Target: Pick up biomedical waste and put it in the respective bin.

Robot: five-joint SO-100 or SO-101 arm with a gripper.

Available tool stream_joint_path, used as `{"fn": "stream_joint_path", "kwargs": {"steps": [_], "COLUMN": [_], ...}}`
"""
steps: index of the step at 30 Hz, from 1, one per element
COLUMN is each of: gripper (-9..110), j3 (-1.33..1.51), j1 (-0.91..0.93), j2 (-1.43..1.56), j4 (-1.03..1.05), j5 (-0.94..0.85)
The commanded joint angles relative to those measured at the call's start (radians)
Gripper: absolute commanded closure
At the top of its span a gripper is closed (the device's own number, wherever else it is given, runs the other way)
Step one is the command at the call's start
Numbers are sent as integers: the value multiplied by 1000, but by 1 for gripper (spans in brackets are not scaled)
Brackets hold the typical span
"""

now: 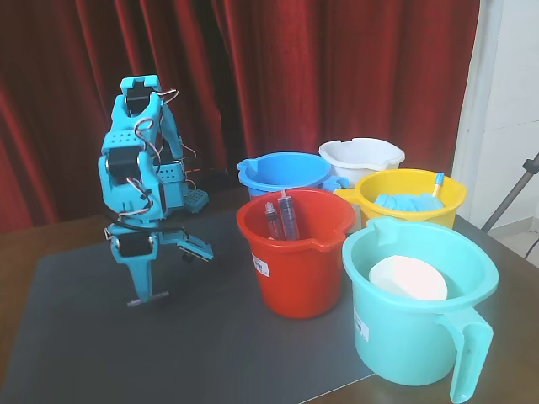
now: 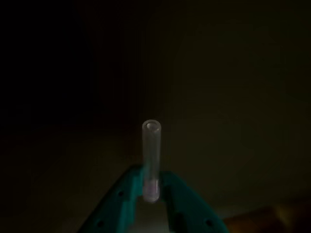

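Down at the dark mat (image 1: pixel 210 337), the teal gripper (image 2: pixel 151 187) is pinched shut on the thin translucent stick (image 2: pixel 151 155), which juts out past its fingertips. Close behind the yellow bucket sits the white bucket (image 1: pixel 362 156).

Glossy plastic white bucket (image 1: pixel 362 154), translucent smooth plastic stick (image 2: pixel 151 160), matt teal plastic tool (image 2: pixel 151 187), folded red cloth curtain (image 1: pixel 278 76).

White stickers on two buckets, print unreadable.
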Motion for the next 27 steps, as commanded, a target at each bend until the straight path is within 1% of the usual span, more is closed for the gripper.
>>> {"fn": "stream_joint_path", "kwargs": {"steps": [1, 6, 8, 12, 15, 16, 20, 23, 27], "gripper": [102, 102, 102, 102, 102, 102, 102, 102, 102], "j3": [-137, -393, -592, -818, -948, -1020, -1155, -1259, -1318], "j1": [-64, -78, -80, -80, -86, -120, -187, -281, -410], "j2": [31, 31, 31, 31, 31, 29, 29, 29, 29], "j4": [115, 299, 445, 632, 713, 759, 851, 922, 953], "j5": [60, 170, 233, 308, 354, 379, 474, 545, 624]}}
